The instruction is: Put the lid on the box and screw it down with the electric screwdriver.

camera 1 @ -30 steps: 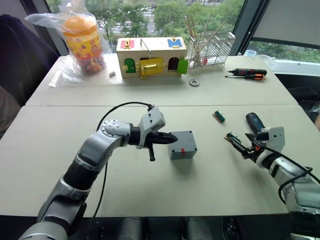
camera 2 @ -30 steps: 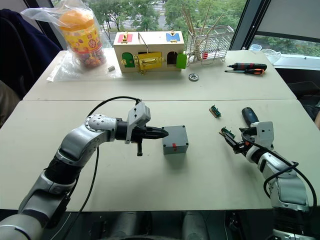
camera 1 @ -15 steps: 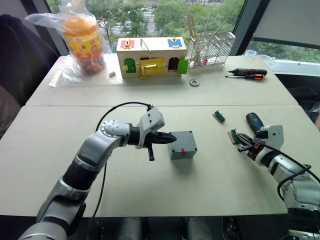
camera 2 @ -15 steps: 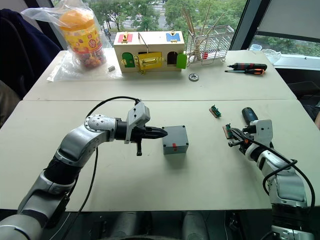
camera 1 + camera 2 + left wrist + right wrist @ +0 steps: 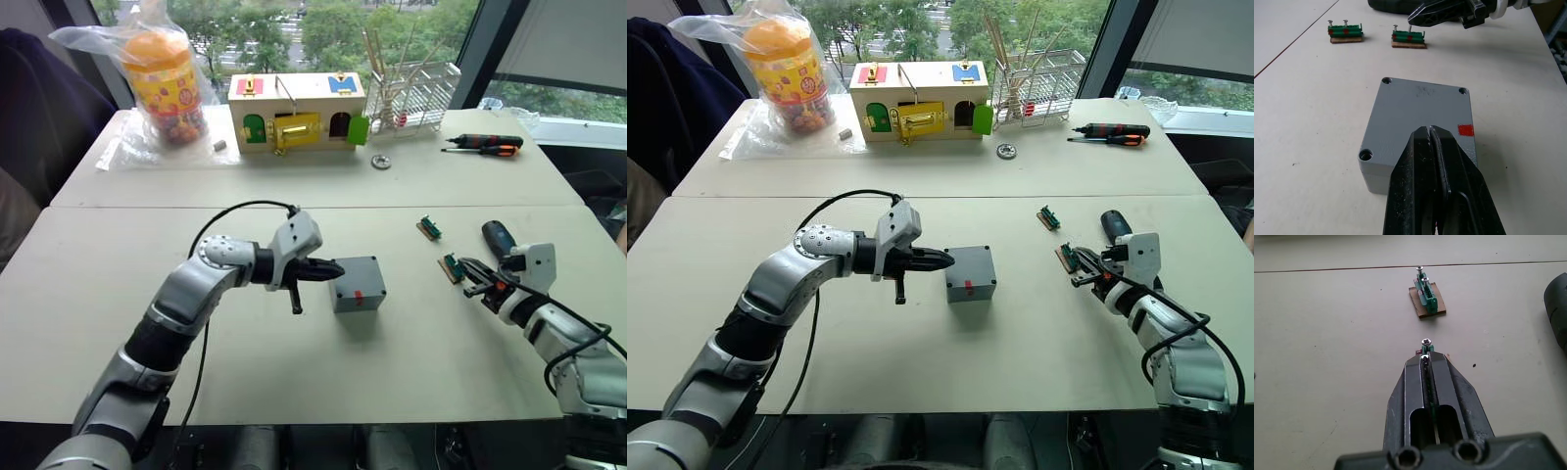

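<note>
- Two pale tables [image 5: 294, 372] are sitting end to end by a window w/ trees outside.
- Far table is carrying a wooden box w/ coloured doors [image 5: 297, 112], a bagged orange jar [image 5: 165, 83], a wire rack [image 5: 416, 93] and black-and-orange hand screwdrivers [image 5: 485, 145].
- Box [image 5: 357, 284] is sitting near the middle of the near table, w/ the lid [image 5: 1420, 125] lying flat on it, red mark facing the robot; screw holes at 3 lid corners are showing empty in left wrist view, 4th corner is hidden.
- Left gripper [image 5: 338, 270] is reaching in from the robot's left, fingers pressed together, tip at the box's left side, over the lid edge; contact – can't tell.
- Right gripper [image 5: 466, 270] is lying low over the table well to the box's right, fingers closed on a small screw standing up in a green connector strip [image 5: 452, 266].
- 2nd green strip [image 5: 429, 228] is lying on the table beyond it, apart.
- Electric screwdriver [image 5: 497, 238] is lying on the table just beside the right gripper, toward the far side, not held.
</note>
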`<state>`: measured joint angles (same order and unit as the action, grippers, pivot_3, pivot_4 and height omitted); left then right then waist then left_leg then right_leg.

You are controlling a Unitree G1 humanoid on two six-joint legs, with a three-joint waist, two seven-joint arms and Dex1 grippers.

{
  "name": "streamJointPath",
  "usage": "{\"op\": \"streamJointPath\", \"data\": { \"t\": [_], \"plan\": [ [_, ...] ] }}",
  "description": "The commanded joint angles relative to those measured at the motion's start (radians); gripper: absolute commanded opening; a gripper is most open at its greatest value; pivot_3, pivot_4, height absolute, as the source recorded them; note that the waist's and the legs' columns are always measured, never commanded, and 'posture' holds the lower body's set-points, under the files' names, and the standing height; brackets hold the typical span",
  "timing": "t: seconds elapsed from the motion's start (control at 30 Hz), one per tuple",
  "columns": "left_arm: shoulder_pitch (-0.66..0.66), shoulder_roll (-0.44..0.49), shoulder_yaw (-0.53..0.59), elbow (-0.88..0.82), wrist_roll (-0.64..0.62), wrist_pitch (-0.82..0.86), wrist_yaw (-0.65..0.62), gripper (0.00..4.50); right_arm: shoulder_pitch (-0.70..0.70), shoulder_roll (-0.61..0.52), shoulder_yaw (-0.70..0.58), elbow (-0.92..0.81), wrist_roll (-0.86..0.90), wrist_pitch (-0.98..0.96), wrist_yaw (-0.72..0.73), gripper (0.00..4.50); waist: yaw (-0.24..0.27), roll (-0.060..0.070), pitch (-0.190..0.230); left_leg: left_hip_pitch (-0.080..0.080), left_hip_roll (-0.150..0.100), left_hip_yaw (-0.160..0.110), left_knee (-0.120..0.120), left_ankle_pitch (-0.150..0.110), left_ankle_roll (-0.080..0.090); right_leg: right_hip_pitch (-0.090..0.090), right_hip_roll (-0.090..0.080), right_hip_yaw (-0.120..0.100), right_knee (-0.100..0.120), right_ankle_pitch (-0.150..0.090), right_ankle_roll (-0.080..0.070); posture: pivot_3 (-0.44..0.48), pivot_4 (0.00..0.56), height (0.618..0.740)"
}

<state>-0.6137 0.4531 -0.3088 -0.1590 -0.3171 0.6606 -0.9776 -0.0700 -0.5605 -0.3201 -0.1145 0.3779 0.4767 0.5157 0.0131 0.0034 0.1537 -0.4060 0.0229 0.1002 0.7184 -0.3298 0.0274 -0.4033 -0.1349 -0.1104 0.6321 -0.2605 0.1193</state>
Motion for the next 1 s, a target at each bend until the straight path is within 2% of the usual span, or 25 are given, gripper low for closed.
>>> {"op": "streamJointPath", "data": {
  "t": [0.03,0.27,0.47,0.7,1.0],
  "plan": [
    [-0.008,-0.002,0.0,-0.015,0.0,-0.022,-0.004,0.0,-0.004,-0.002,-0.03,-0.045,0.025,0.002,-0.004,0.02,0.0,0.0,0.0,0.0,0.0,0.0,0.0,0.0,0.0,0.0,0.0,0.0,0.0,0.0,0.0,0.0,0.15,0.708],
    [-0.003,-0.001,0.05,-0.018,-0.041,-0.001,-0.009,0.0,-0.009,-0.021,-0.069,-0.177,0.08,0.061,-0.03,0.02,0.0,0.0,0.0,0.0,0.0,0.0,0.0,0.0,0.0,0.0,0.0,0.0,0.0,0.0,0.0,0.0,0.15,0.708],
    [-0.001,0.047,0.118,-0.064,-0.123,0.082,-0.025,0.0,-0.086,-0.043,0.045,-0.339,0.162,0.187,0.014,0.02,-0.004,0.0,0.0,0.0,0.001,-0.001,0.0,0.0,0.0,0.0,0.0,0.0,0.0,0.0,0.0,0.0,0.15,0.708],
    [0.026,0.107,0.141,-0.113,-0.152,0.134,-0.009,0.0,-0.169,-0.028,0.189,-0.315,0.162,0.231,0.05,0.02,0.003,0.0,0.0,-0.001,0.0,-0.001,0.0,0.0,0.0,-0.001,0.0,0.0,0.0,0.0,0.0,0.0,0.15,0.708],
    [0.058,0.108,0.161,-0.148,-0.179,0.172,0.048,0.0,-0.21,-0.036,0.256,-0.234,0.125,0.197,0.108,0.02,0.0,0.0,0.0,-0.001,0.0,-0.001,0.0,0.0,0.0,-0.001,0.0,0.0,0.0,0.0,0.0,0.0,0.15,0.708]
  ]
}}
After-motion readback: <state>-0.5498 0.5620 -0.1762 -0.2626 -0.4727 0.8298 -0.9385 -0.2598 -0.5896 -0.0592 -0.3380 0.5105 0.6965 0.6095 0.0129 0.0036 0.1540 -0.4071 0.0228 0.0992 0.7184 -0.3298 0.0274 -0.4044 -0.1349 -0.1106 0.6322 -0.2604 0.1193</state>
